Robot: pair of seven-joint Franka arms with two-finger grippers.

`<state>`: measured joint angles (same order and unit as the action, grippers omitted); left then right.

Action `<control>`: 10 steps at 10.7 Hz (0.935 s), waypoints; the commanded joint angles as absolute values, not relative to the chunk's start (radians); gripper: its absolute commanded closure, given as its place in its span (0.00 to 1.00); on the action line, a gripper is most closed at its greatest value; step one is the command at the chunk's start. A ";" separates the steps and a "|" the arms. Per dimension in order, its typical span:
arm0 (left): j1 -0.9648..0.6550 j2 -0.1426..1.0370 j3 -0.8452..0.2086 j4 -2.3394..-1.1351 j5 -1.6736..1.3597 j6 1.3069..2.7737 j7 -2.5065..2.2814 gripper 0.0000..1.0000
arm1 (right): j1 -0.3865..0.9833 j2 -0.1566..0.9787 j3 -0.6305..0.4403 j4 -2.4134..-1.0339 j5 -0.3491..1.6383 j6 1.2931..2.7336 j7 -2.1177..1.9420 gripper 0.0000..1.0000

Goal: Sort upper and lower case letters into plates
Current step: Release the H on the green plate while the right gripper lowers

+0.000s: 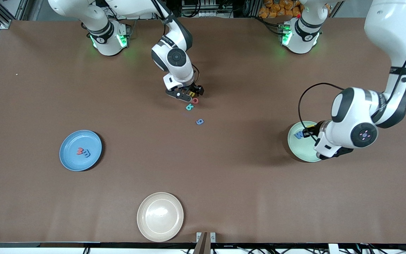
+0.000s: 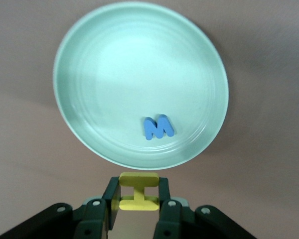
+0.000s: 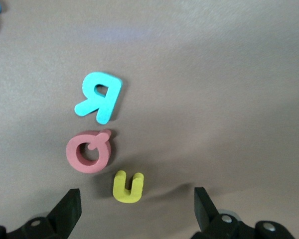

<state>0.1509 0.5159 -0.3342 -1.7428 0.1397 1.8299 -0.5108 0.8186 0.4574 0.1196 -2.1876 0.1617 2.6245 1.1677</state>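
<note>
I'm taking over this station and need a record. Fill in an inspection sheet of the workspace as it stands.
Surface: brown table, flat, no spills seen.
Job's things: blue plate holds two letters; green plate holds a blue M; teal R, red Q, yellow u and a blue letter lie mid-table.
Clutter: cream plate, nothing on it, nearest the front camera.
Grippers: left gripper shut on a yellow I over the green plate's edge; right gripper open over the u.
Cables: black cable looped at the left arm's wrist.
Surroundings: nothing seen that intrudes.
</note>
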 commanded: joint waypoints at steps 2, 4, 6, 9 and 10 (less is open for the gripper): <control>0.172 0.595 -0.338 -1.711 0.130 1.839 -0.465 1.00 | 0.830 0.486 0.118 -2.187 0.176 2.666 1.180 0.00; 0.172 0.614 -0.331 -1.704 0.132 1.874 -0.436 0.95 | 0.825 0.483 0.117 -2.181 0.176 2.666 1.181 0.00; 0.172 0.618 -0.331 -1.700 0.133 1.884 -0.397 0.45 | 0.821 0.483 0.117 -2.165 0.178 2.666 1.195 0.00; 0.172 0.597 -0.331 -1.700 0.133 1.881 -0.399 0.00 | 0.830 0.483 0.117 -2.163 0.176 2.665 1.227 0.00; 0.167 0.580 -0.336 -1.698 0.133 1.876 -0.400 0.00 | 0.830 0.483 0.117 -2.163 0.176 2.663 1.227 0.00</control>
<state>0.1693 0.6097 -0.3322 -1.6994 0.1397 1.8850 -0.4212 0.8203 0.4823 0.1178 -2.1669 0.1617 2.6616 1.2079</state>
